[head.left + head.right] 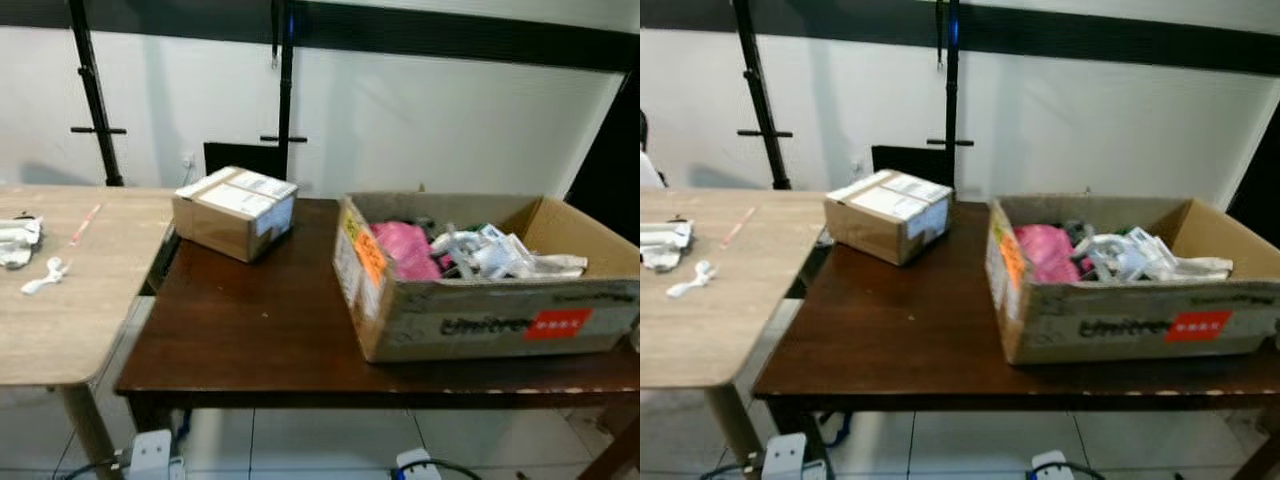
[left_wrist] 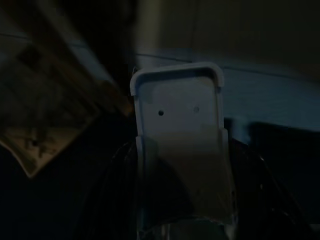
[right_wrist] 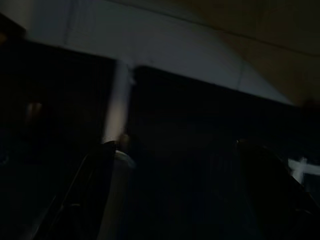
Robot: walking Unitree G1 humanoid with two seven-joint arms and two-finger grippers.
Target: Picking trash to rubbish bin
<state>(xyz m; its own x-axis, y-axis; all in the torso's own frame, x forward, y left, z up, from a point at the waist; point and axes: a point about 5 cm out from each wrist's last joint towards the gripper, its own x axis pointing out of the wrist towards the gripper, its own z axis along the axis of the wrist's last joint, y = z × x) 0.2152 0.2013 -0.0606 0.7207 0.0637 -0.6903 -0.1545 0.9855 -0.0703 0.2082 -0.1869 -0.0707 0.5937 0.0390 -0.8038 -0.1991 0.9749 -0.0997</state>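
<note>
Trash is seen in two places: crumpled white scraps (image 1: 22, 250) lie on the pale wooden surface (image 1: 70, 330), while pink and white rubbish (image 1: 470, 252) is heaped inside the open cardboard carton (image 1: 480, 322) on the dark wooden surface (image 1: 250, 330). A small sealed box (image 1: 234, 211) sits beyond, near the wall. No grasp is under way; the step in hand is judged to be approach and search. The left hand (image 2: 180, 200) is held low in shade, and a pale flat plastic piece (image 2: 180, 145) is seen just ahead of it; whether its fingers are spread or pressed together cannot be told. The right hand (image 3: 175, 200) hangs idle in darkness, fingers spread apart. Next, the scraps must be brought within reach of the left hand, then carried across to the carton.
</note>
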